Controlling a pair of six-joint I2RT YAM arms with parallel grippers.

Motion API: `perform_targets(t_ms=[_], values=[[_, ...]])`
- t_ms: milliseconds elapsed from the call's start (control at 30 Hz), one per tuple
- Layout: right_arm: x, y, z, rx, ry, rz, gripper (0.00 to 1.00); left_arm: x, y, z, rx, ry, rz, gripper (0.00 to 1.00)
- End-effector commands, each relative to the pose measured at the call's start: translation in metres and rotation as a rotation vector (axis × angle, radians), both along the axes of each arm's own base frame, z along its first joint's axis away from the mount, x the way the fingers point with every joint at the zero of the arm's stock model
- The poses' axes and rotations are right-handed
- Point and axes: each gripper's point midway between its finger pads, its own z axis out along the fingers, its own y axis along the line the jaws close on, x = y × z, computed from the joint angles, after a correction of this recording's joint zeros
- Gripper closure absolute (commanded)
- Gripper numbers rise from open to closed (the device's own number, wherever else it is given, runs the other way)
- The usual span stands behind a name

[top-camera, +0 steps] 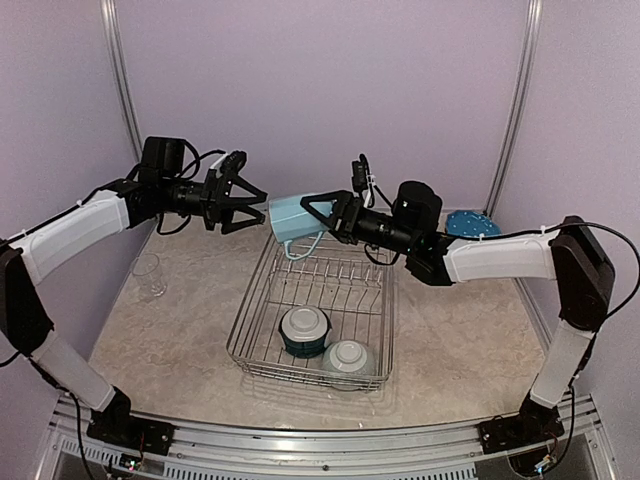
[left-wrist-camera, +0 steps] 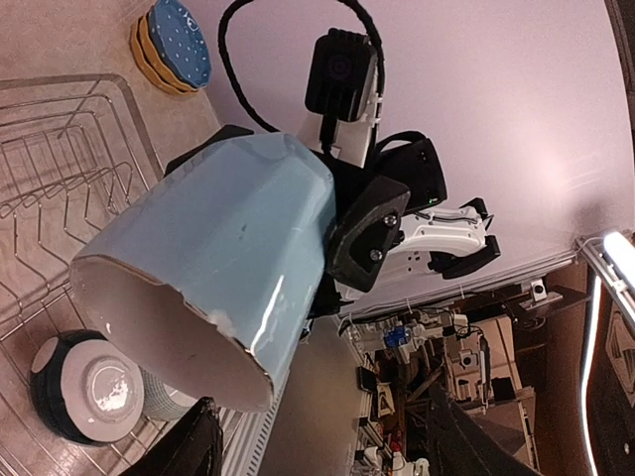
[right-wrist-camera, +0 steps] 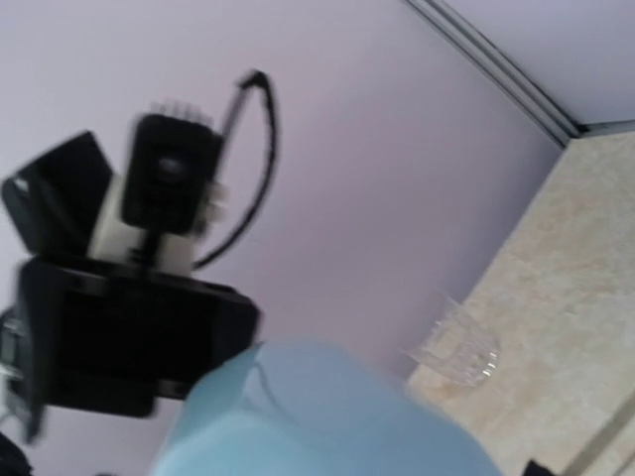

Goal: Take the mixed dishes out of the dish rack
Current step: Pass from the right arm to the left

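Note:
My right gripper [top-camera: 314, 216] is shut on the light blue mug [top-camera: 290, 221] and holds it on its side in the air over the far end of the dish rack [top-camera: 262, 293]. The mug shows at the bottom of the right wrist view [right-wrist-camera: 317, 416], hiding my own fingers. My left gripper [top-camera: 250, 208] is open just left of the mug's mouth, not touching it. In the left wrist view the mug [left-wrist-camera: 213, 258] sits just ahead of my spread fingers [left-wrist-camera: 189, 446]. Two small bowls, one teal and one pale, lie in the rack's near end.
A clear glass [top-camera: 148, 277] stands on the table to the left of the rack, also showing in the right wrist view [right-wrist-camera: 451, 347]. A blue plate on yellow-orange plates [left-wrist-camera: 171, 45] is stacked at the back right [top-camera: 470, 222]. Walls close the back and sides.

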Motion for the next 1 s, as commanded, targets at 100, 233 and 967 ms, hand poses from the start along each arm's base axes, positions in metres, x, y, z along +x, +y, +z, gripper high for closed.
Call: perform_targets(t_ms=[100, 233, 967], values=[[-0.012, 0.006, 0.067, 0.202, -0.132, 0.051, 1.00, -0.002, -0.003, 0.001, -0.023, -0.006, -0.019, 0.37], [-0.012, 0.019, 0.068, 0.222, -0.131, 0.074, 1.00, -0.005, -0.003, 0.003, -0.035, -0.013, -0.026, 0.40], [-0.013, 0.038, 0.059, 0.261, -0.128, 0.001, 1.00, -0.001, -0.006, -0.002, -0.054, 0.009, -0.037, 0.91]])
